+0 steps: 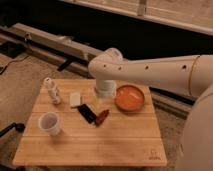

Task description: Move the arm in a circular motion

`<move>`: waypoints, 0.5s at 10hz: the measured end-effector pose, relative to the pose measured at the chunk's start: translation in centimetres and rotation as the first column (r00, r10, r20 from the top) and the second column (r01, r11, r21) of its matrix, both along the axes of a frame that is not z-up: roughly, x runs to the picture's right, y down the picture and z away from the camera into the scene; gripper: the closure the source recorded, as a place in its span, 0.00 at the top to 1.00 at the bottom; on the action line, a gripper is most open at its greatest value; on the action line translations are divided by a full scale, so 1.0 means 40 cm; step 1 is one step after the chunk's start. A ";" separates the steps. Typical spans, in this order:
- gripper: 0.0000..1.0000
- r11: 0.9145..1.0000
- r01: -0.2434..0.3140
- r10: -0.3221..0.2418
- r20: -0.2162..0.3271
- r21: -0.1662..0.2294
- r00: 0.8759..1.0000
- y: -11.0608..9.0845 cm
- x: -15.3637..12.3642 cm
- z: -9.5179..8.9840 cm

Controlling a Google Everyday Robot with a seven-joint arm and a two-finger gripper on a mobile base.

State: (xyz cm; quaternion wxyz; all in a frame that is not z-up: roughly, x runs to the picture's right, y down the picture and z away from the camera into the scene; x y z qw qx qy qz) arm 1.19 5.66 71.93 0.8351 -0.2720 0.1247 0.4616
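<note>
My one camera looks down at a slant from above the near edge of the table (100, 145), facing its far side. It sits close to my arm (150, 72), which bulks in from the right edge. My claw (105, 91) hangs over the table's far middle.

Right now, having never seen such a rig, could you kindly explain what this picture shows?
There is one camera view, looking down on a light wooden slatted table. The machine is a robot's large glossy white jointed arm, reaching in from the right and bending downward. Its small pale tool hangs over the table's far side, beside a round orange bowl; it holds nothing. On the table also lie a white cup, a small white bottle, a small white block, a flat black rectangular object and a small reddish-brown item.
</note>
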 end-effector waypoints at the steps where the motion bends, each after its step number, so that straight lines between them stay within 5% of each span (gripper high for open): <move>1: 0.67 0.999 -0.048 0.048 -0.044 0.002 0.998 -0.042 0.054 0.038; 5: 0.67 0.980 -0.199 0.196 -0.178 0.002 0.964 -0.138 0.193 0.156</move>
